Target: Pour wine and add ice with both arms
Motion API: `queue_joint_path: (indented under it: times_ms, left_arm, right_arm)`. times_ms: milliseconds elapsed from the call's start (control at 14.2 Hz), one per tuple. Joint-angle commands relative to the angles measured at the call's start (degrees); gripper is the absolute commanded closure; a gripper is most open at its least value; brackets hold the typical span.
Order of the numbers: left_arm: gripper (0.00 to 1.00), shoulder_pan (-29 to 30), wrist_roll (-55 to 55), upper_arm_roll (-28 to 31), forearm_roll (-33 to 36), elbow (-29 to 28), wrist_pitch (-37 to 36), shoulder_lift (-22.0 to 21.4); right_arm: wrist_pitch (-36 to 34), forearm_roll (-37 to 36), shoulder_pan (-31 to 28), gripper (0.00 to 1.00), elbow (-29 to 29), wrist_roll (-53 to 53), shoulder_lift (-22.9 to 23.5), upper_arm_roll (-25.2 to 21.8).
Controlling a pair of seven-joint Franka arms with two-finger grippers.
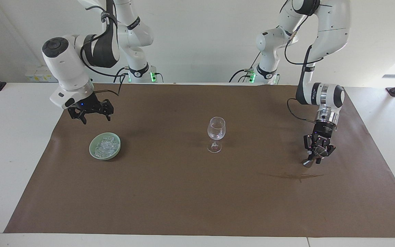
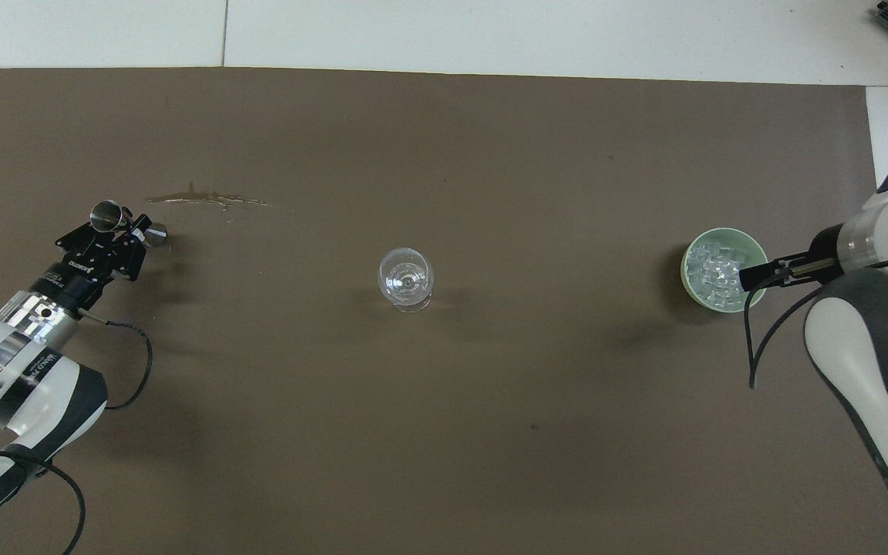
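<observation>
Ice (image 1: 105,147) lies in the green bowl (image 1: 94,153) at the right arm's end. Your right gripper (image 1: 94,114) hovers over the bowl's near rim, jaws spread. Your left gripper (image 1: 317,156) is around a metal jigger (image 2: 114,218); whether it pinches, you cannot tell.

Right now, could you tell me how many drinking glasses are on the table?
1: the wine glass stands upright mid-table, between the green bowl of ice and the left gripper. None seems hidden.
</observation>
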Motion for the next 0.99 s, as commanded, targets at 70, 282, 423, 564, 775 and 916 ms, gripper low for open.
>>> queue_joint_path:
  times_ms: [70, 282, 423, 564, 775, 916]
  left_arm:
    - [0.24, -0.71, 0.92, -0.93, -1.38, -0.04, 5.91, -1.15]
    - [0.0, -1.77, 0.66, -0.84, -1.29, 0.93, 9.87, -2.55]
    - [0.0, -1.95, 0.57, -0.93, -1.2, 0.67, 12.32, -3.95]
    - [0.0, -5.44, 0.57, -0.84, -1.2, 0.31, 18.37, -6.33]
    - [0.0, -9.41, 1.27, -0.75, -0.94, 0.4, 27.0, -7.91]
    - [0.0, -9.94, 2.75, -0.84, -0.76, 1.01, 31.48, -9.49]
  right_arm:
    - [7.02, 0.27, -0.72, 0.0, -3.44, -2.57, 1.88, 0.32]
    - [9.83, 0.19, -0.72, 0.0, -3.44, -2.66, 4.96, 0.32]
    - [10.63, 0.19, -0.72, 0.0, -3.44, -2.48, 5.32, 0.32]
    - [10.72, 0.19, -0.72, 0.0, -3.96, -2.31, 5.66, 0.32]
    - [10.98, -0.25, -0.8, 0.0, -4.49, -2.66, 6.63, 0.32]
    - [12.46, -0.69, -0.89, 0.0, -4.58, -3.01, 7.16, 0.32]
